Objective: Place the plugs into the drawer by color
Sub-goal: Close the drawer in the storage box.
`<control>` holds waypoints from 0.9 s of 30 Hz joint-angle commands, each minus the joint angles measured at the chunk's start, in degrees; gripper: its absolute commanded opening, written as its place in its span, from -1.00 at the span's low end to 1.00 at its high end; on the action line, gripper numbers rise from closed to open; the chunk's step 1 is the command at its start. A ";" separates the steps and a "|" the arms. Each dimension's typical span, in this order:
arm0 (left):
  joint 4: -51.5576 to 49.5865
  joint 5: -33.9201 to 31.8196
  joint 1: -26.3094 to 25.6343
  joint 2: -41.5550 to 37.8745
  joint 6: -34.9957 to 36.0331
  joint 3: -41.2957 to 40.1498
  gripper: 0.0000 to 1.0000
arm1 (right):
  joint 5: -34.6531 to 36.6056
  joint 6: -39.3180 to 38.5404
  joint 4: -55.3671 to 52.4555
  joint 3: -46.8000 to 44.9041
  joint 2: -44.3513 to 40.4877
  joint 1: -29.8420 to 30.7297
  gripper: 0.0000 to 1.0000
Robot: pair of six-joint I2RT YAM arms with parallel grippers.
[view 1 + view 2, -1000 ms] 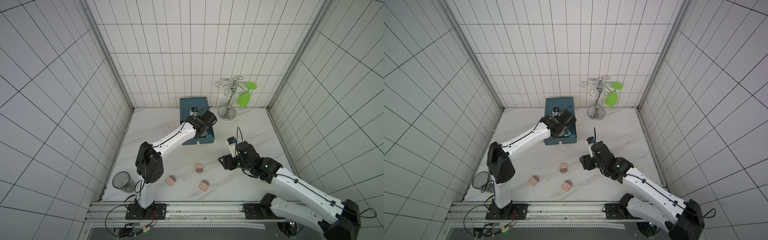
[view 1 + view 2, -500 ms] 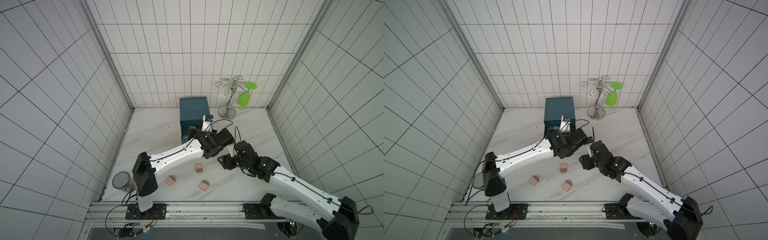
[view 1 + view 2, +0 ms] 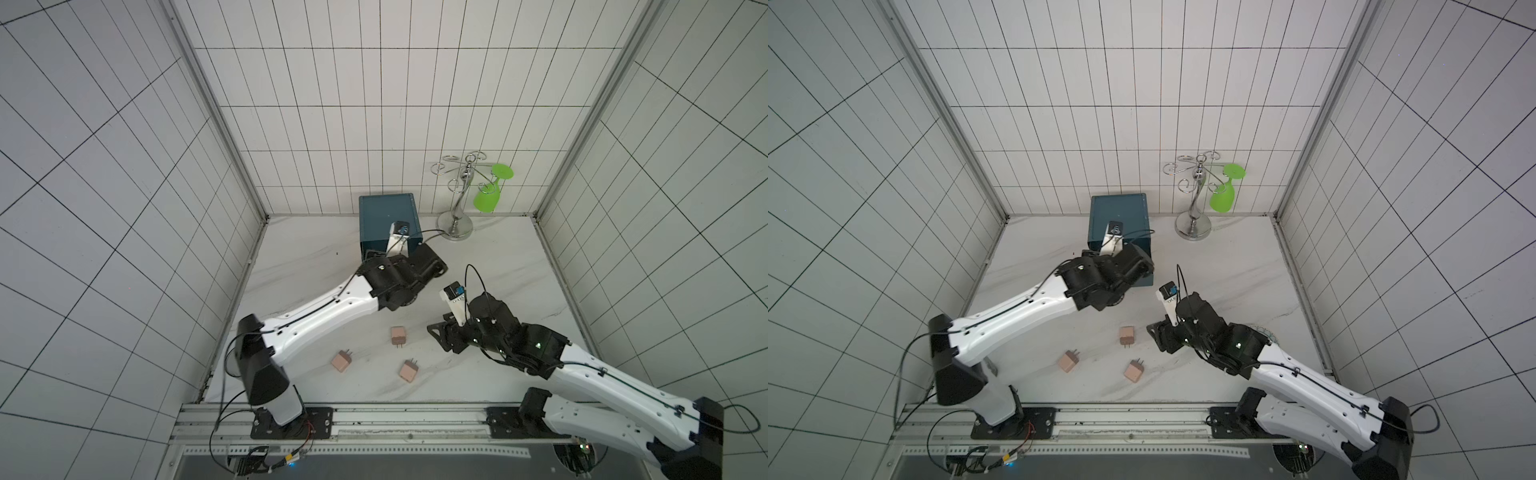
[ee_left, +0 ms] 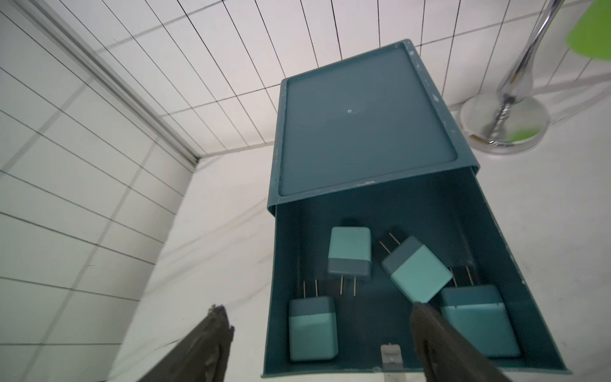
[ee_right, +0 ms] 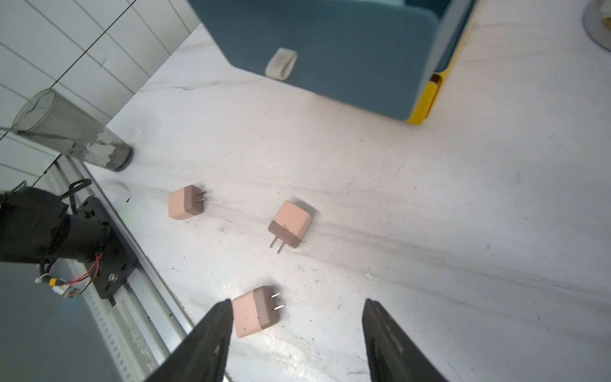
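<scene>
Overhead, in both top views, three pink plugs (image 3: 399,335) lie scattered on the desk (image 3: 498,257) between the two arms, in front of the blue drawer box (image 3: 386,216). From the left wrist, four teal plugs (image 4: 348,251) lie in the pulled-out drawer (image 4: 284,258), and the left claw (image 4: 317,309) is spread wide and empty over its front. From the right wrist, the right claw (image 5: 297,302) stands parted, holding nothing, above the desk near the pink plugs.
</scene>
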 commanded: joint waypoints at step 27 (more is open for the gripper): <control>17.32 46.87 32.96 15.05 7.45 6.07 -0.10 | -4.05 -4.01 16.02 20.16 30.32 -6.99 0.13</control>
